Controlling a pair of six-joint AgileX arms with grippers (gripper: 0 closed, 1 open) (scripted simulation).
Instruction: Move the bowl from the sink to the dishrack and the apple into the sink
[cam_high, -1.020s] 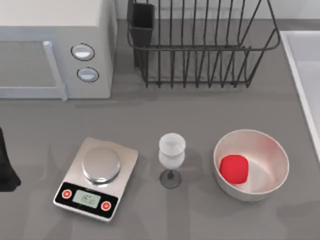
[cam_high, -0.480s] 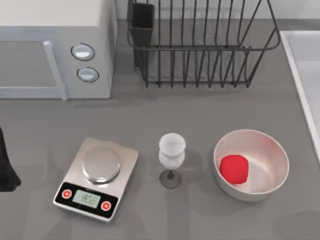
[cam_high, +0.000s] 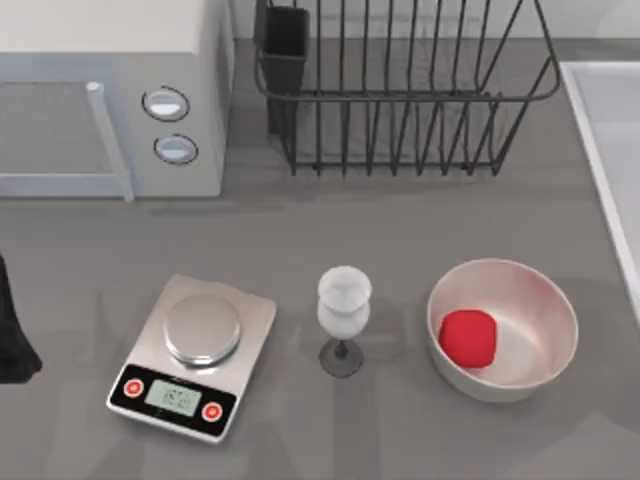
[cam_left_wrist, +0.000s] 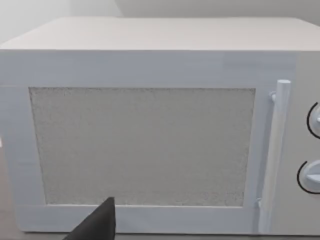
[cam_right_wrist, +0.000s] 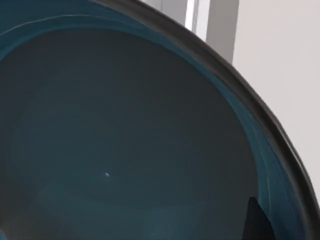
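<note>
Left arm (cam_high: 14, 330) parked at the table's left edge.

Readable text is limited to the kitchen scale (cam_high: 192, 356) at the table's front left: its small pale display (cam_high: 177, 399) carries dark digits, too small to make out with certainty. The two red round buttons (cam_high: 132, 388) flanking that display bear tiny white symbols, not legible. The microwave (cam_high: 110, 95) shows two unmarked round knobs (cam_high: 166, 103) and no lettering on its door or panel, in the top view or the left wrist view (cam_left_wrist: 150, 130).
</note>
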